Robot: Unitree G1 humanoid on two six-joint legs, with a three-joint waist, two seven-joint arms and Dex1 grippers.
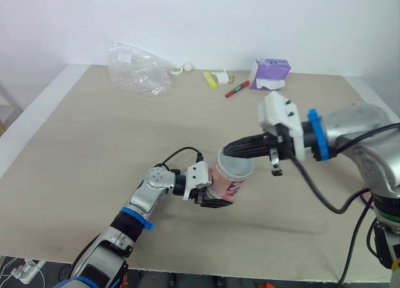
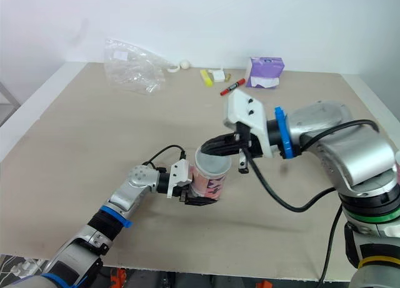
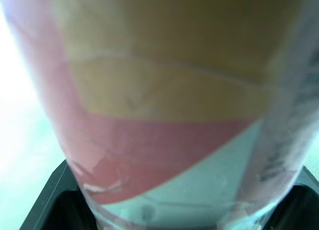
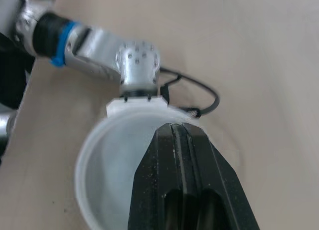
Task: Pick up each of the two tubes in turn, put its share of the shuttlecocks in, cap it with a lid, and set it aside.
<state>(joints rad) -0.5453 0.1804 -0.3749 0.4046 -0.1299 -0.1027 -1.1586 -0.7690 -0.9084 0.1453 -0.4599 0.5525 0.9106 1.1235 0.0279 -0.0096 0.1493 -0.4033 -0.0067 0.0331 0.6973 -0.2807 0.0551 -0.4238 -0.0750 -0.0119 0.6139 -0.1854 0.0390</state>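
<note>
Nearest us, our left gripper (image 1: 214, 199) clamps the tube (image 1: 225, 185) low on its wall. Our right gripper (image 1: 230, 152), fingers pressed together and holding nothing, has its tips at the lid (image 1: 234, 169) just beneath. We judge the tube light, thin-walled and crushable, so a low, gentle grip suits it.

Bright, even light; soft shadows.

a pale beige tabletop (image 1: 94, 150) with a white edge stands against a plain white wall (image 1: 200, 19) under soft even light
</note>
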